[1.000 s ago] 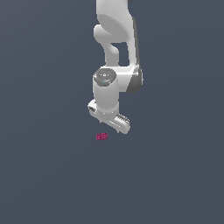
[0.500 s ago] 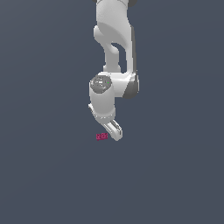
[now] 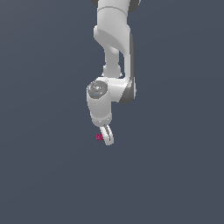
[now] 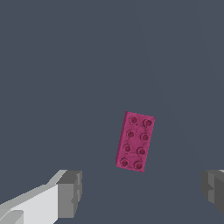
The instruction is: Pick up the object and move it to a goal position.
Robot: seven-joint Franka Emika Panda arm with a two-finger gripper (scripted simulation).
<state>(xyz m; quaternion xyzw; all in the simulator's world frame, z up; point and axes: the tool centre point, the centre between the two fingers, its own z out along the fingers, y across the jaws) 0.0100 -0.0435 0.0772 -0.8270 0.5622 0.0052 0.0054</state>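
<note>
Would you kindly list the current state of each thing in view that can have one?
hand: open, fingers spread wide, holding nothing, lowered close to the block.
magenta block: lying flat, studs up, not gripped; in the wrist view it sits between the two fingers without touching either.
arm: reaching down from above, wrist bent over the block.

With its fingers spread wide, the gripper has bare grey floor on every side, and the only thing standing in its way is the pink block, lying just ahead of the gap between them, touching neither.
</note>
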